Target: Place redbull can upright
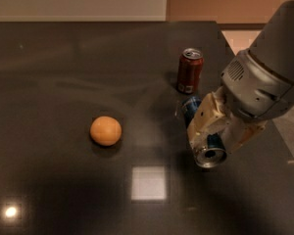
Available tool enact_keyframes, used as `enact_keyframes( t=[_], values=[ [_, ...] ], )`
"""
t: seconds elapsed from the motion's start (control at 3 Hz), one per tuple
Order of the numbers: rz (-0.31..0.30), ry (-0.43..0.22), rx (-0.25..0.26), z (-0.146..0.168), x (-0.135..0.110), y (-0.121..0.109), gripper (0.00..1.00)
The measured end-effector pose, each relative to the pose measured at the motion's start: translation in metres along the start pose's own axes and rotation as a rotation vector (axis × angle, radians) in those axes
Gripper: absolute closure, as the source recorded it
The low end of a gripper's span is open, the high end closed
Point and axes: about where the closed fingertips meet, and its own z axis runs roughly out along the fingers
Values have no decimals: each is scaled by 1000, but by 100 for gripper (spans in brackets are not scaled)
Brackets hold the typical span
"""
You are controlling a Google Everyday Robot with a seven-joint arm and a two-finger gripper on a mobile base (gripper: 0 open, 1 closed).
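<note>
Nearest: a square glare patch (148,182) sat on the dark table (63,72), lower centre. Right of centre, the gripper (214,142) was pinching the redbull can (210,156). The can was tilted, silver end toward the camera, blue far end poking out upper left. Its middle was hidden behind the fingers (204,125); couldn't tell if it touched the table. Arm cut off at right edge. Orange (106,130) left of centre, well apart. Dark-red soda can (189,71) upright just behind the gripper.
</note>
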Motion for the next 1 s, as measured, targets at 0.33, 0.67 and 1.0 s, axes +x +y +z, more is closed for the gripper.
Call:
enact_keyframes(
  t=[0.33, 0.67, 1.0],
  values=[
    [80, 18, 5, -1, 3, -3, 100],
    [80, 20, 6, -1, 3, -3, 100],
    [129, 24, 42, -5, 9, -6, 100]
  ],
)
